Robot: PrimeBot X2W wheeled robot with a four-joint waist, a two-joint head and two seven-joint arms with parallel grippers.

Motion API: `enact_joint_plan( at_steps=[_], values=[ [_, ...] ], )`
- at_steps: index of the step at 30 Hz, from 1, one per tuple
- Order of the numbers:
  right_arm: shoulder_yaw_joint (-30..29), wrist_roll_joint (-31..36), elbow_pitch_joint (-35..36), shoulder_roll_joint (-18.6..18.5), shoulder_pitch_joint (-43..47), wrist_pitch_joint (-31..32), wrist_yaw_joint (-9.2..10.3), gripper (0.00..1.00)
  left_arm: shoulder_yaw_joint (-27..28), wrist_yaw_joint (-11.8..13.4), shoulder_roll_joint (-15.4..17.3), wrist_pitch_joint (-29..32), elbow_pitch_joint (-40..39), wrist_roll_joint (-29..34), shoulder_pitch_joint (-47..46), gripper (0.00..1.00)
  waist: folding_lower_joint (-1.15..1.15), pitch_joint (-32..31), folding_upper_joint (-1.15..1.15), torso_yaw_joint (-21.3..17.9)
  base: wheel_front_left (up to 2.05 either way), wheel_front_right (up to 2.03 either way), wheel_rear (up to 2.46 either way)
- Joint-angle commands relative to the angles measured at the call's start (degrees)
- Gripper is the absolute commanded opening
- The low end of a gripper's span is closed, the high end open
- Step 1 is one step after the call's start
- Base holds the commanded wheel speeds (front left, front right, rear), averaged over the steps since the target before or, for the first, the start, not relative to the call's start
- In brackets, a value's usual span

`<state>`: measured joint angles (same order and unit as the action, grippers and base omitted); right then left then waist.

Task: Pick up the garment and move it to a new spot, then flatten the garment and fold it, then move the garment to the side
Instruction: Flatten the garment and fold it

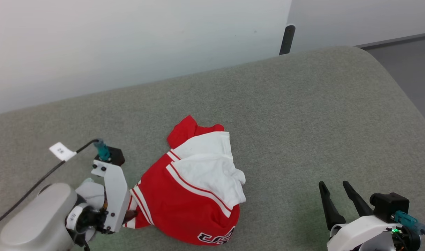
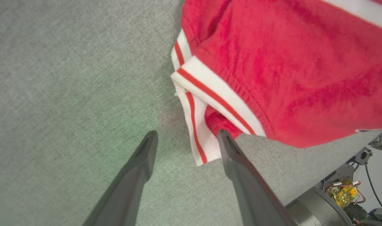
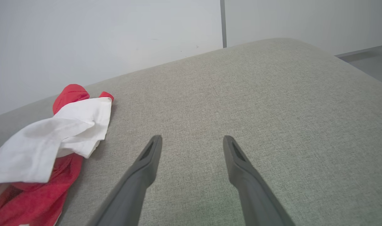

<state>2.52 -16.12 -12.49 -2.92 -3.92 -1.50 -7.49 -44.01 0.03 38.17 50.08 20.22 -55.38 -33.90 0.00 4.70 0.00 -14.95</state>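
The garment (image 1: 191,195) lies crumpled in a heap on the grey-green fabric surface (image 1: 303,122): red body, white sleeves on top, striped trim along its edges. Part of a black, white-outlined print shows at its near edge. My left gripper (image 1: 131,215) sits at the heap's left edge, mostly hidden under its own wrist mount. In the left wrist view, my left gripper (image 2: 188,134) is open, and a striped corner of the garment (image 2: 288,78) lies loose between the fingertips. My right gripper (image 1: 333,183) is open over bare fabric to the right. The right wrist view shows my right gripper (image 3: 192,138) well apart from the garment (image 3: 37,150).
A pale wall (image 1: 128,45) runs behind the padded surface. A dark post (image 1: 287,40) stands at its far edge. The surface curves down at the right toward grey floor (image 1: 408,66). A tagged black cable (image 1: 41,179) trails from my left arm.
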Motion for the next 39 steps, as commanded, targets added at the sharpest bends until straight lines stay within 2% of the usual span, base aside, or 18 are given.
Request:
enact_joint_plan(
  at_steps=[1, 3, 8, 12, 17, 26, 39],
  values=[
    [0.0, -0.1, 0.0, 0.1, 0.1, -0.1, -0.01, 1.0, -0.1, 0.2, 0.3, 0.3, -0.5, 0.4, -0.4, 1.0, 0.0, 0.0, 0.0, -0.1, 0.0, 0.0, 0.0],
    [0.0, -0.3, -0.1, 0.1, 0.2, -0.2, -0.01, 1.0, 0.4, 0.2, 0.6, 0.4, -1.8, 0.2, -1.5, 1.0, 0.0, 0.0, 0.0, -0.3, 0.0, 0.0, 0.0],
    [0.1, -0.5, -0.5, 0.0, -0.1, -0.5, -0.01, 1.0, 1.5, -0.3, -2.0, -1.6, -5.9, 0.0, -4.5, 1.0, 0.0, 0.0, 0.0, -0.9, 0.0, 0.0, 0.0],
    [0.3, -0.8, -0.8, 0.0, -0.5, -0.7, -0.01, 1.0, 1.3, -2.1, -4.6, -3.4, -7.0, 0.6, -6.9, 1.0, 0.0, 0.1, 0.0, -1.8, 0.0, 0.0, 0.0],
    [1.0, -1.1, -1.3, 0.0, -0.8, -1.3, -0.01, 1.0, -0.8, -4.5, -6.4, -6.0, -5.4, 3.0, -8.3, 1.0, 0.0, 0.4, 0.0, -3.8, 0.0, 0.0, 0.0],
    [1.2, -1.7, -2.0, 0.1, -0.3, -2.0, -0.01, 1.0, -3.5, -6.6, -5.6, -9.8, 0.0, 5.8, -9.0, 1.0, 0.0, 1.3, 0.0, -7.4, 0.0, 0.0, 0.0],
    [1.8, -2.6, -2.6, 0.1, -1.1, -2.8, -0.01, 1.0, -7.8, -7.5, -4.9, -13.4, 6.2, 6.9, -10.5, 1.0, 0.0, 3.1, 0.0, -8.4, 0.0, 0.0, 0.0]
  ],
)
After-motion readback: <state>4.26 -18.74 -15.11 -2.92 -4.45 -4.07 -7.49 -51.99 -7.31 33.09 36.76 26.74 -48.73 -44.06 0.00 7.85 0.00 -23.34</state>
